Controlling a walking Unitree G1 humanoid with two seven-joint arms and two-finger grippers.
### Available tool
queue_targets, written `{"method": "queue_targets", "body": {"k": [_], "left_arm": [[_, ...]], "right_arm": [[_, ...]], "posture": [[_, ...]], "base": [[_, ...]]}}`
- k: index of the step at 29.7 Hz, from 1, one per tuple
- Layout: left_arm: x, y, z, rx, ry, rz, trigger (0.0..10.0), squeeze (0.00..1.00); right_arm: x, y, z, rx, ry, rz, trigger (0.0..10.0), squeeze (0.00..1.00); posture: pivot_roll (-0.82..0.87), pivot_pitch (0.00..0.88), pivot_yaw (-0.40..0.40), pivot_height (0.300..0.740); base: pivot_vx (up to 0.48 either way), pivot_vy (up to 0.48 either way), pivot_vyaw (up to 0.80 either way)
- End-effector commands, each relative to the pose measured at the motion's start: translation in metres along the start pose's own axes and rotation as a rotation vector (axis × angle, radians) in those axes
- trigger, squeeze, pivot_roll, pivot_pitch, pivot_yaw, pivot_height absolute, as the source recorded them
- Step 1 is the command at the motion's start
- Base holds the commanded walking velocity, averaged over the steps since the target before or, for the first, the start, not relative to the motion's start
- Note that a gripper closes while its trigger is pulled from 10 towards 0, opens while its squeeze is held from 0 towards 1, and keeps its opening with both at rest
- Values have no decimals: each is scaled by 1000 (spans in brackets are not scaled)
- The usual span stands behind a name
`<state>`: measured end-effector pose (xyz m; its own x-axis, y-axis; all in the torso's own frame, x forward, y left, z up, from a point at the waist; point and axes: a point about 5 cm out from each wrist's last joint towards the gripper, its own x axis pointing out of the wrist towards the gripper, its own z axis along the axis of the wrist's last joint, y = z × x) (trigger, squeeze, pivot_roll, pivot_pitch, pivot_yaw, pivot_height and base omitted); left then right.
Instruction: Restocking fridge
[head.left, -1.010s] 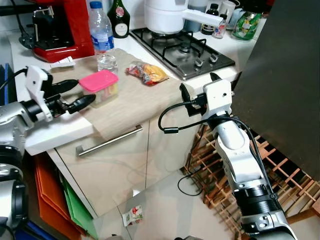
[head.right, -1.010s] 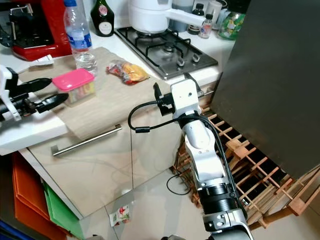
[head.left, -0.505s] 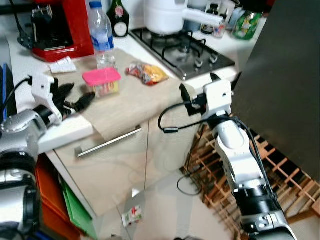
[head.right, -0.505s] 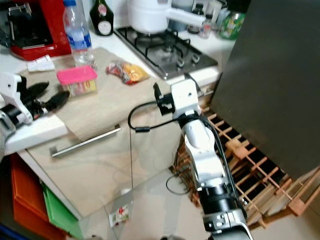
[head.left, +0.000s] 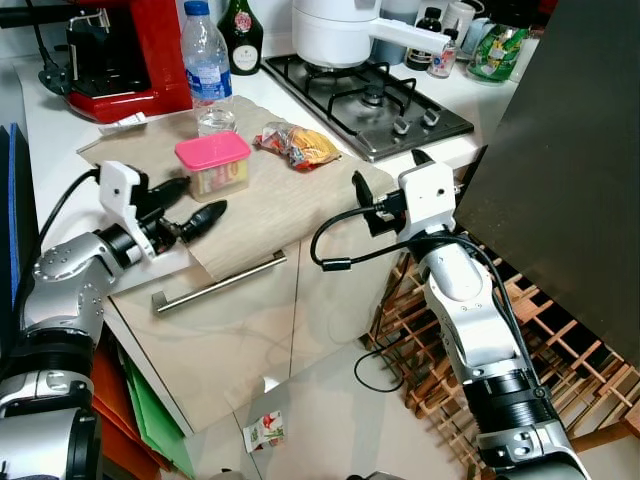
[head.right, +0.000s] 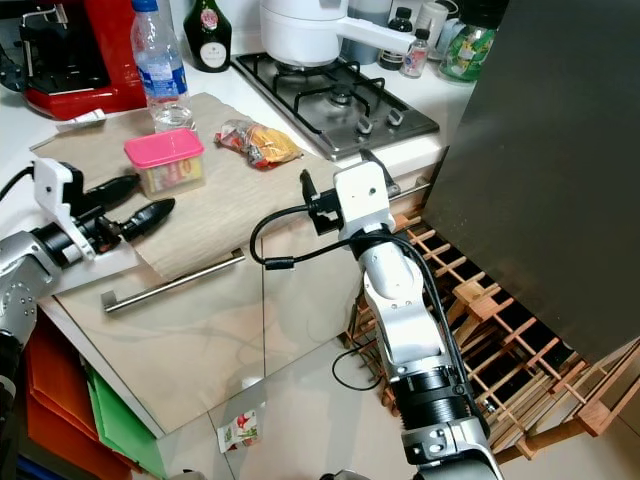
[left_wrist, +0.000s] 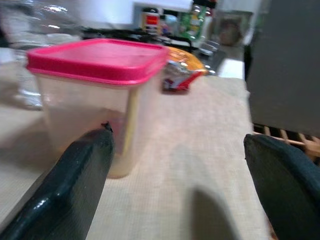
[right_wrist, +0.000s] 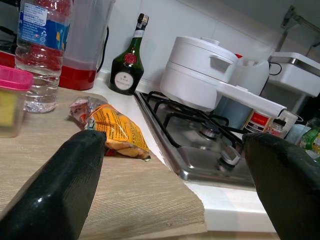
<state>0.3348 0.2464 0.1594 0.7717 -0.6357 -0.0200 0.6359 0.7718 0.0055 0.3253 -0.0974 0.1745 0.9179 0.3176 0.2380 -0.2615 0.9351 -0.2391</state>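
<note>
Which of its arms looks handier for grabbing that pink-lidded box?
Probably the left gripper: its open fingers point at the pink-lidded box from close by, while the right gripper sits farther off by the stove.

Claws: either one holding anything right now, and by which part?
Nothing held. Left claw is open, short of the pink-lidded container. Right claw is open near the counter edge, facing the snack packet.

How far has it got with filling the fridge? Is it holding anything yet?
Barely begun, by the look of it. Nothing is in hand: the left gripper is open just short of the pink-lidded container, and the right gripper is open and empty by the counter edge. The snack packet and water bottle sit untouched on the counter. Everything still has to be picked up and carried across.
</note>
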Motion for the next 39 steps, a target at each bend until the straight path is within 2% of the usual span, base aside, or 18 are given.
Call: {"method": "queue_targets", "body": {"k": [1,7,10,15,19,20,21,22,25,29,31,35,36,39], "left_arm": [[8,-9,4,9,-1,-64,10000,0],[7,-28,13,24,-8,-184,10000,0],[6,-30,15,27,-11,-192,10000,0],[2,-25,23,60,-29,-85,10000,0],[-5,-8,40,28,-144,207,10000,0],[-5,-8,40,28,-144,207,10000,0],[-8,-14,51,23,-203,218,10000,0],[-9,-17,56,27,-218,217,10000,0],[-7,-20,61,41,-236,237,10000,0],[-5,-18,57,39,-225,278,10000,0],[1,-19,42,23,-177,289,10000,0],[8,-23,31,-3,-147,274,10000,0],[15,-24,21,-16,-110,276,10000,0],[22,-21,12,-16,-75,298,10000,0]], "right_arm": [[2,-5,5,3,-19,-17,10000,0],[-2,-7,4,2,-14,-28,10000,0],[-2,-7,4,2,-13,-28,10000,0],[-1,-6,4,2,-14,-23,10000,0],[0,-5,4,6,-14,-22,10000,0],[0,-5,4,6,-14,-22,10000,0],[0,-3,4,9,-14,-12,10000,0],[0,-3,4,11,-13,-6,10000,0],[3,1,4,15,-14,13,10000,0],[4,4,5,18,-18,23,10000,0],[4,6,5,24,-18,21,10000,0],[3,6,4,30,-16,14,10000,0],[3,6,3,33,-15,7,10000,0],[2,5,4,33,-17,3,10000,0]], "posture": [[-4,0,-49,740],[-9,0,-46,740],[-7,0,-48,740],[-4,0,-48,740],[7,0,-59,740],[7,0,-59,740],[16,0,-70,740],[23,0,-75,740],[33,0,-82,740],[39,0,-81,740],[39,0,-74,740],[37,0,-68,740],[31,0,-63,740],[25,0,-61,740]], "base": [[0,0,0],[0,0,0],[0,0,0],[0,0,0],[0,0,0],[0,0,0],[0,0,0],[0,0,0],[0,0,0],[0,0,0],[0,0,0],[0,0,0],[0,0,0],[0,0,0]]}}
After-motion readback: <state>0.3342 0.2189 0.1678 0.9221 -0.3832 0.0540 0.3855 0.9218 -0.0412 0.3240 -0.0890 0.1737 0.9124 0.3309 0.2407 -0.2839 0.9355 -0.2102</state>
